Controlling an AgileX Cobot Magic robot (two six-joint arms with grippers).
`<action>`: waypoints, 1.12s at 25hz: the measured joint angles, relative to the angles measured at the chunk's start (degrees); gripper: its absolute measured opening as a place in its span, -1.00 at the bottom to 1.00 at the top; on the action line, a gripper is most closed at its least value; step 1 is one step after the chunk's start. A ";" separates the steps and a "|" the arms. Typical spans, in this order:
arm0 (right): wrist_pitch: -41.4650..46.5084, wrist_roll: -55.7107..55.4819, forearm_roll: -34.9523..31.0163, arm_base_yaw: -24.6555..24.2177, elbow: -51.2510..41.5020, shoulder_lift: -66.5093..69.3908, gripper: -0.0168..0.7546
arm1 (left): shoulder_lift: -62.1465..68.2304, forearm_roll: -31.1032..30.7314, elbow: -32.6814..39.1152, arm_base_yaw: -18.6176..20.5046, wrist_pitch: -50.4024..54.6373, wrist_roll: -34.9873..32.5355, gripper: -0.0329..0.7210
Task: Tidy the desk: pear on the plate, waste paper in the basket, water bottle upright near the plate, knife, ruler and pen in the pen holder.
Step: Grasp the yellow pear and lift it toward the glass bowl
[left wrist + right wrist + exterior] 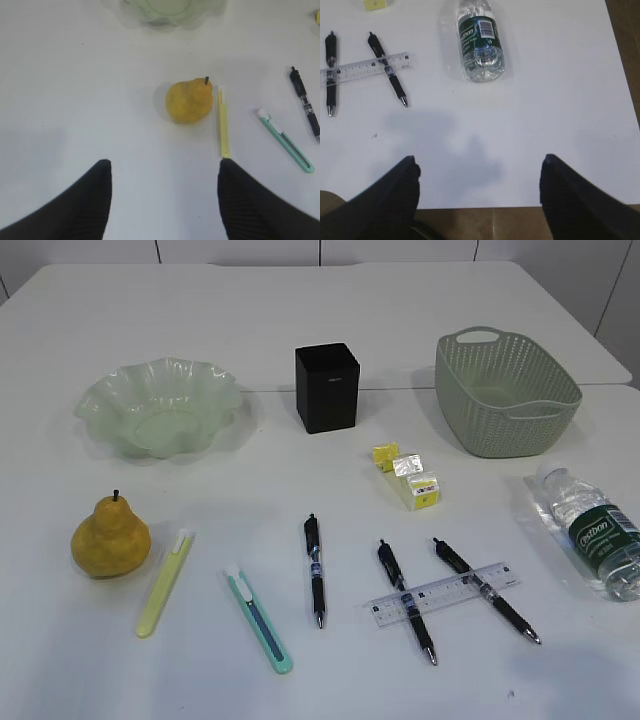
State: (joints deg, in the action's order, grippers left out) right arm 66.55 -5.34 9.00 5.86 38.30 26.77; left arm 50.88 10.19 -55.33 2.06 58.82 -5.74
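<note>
Only the wrist views show both arms' jaws, spread wide and empty; the exterior view alone shows the basket (507, 392).

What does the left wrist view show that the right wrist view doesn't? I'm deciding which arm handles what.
Only the left wrist view shows the pear, the plate edge at top, the yellow knife beside the pear, the teal knife and one lone pen. Only the right wrist view shows the bottle lying down, the ruler across two pens and the table's near edge. Both share the white table and open black fingers, holding nothing.
</note>
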 joint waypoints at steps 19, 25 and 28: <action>2.73 -0.50 2.16 0.00 20.30 41.14 0.49 | 6.81 -0.44 -0.13 0.00 -1.61 -3.00 0.32; 1.83 -0.63 2.20 0.00 25.13 47.90 0.49 | 12.83 1.20 -0.93 0.00 -1.28 -3.86 0.32; 0.34 -0.63 2.06 0.00 26.03 49.56 0.49 | 16.66 1.28 -4.78 0.00 -0.08 -4.82 0.32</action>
State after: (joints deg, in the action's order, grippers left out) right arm 66.90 -5.96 11.06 5.86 64.33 76.33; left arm 67.53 11.47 -60.12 2.06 58.73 -10.56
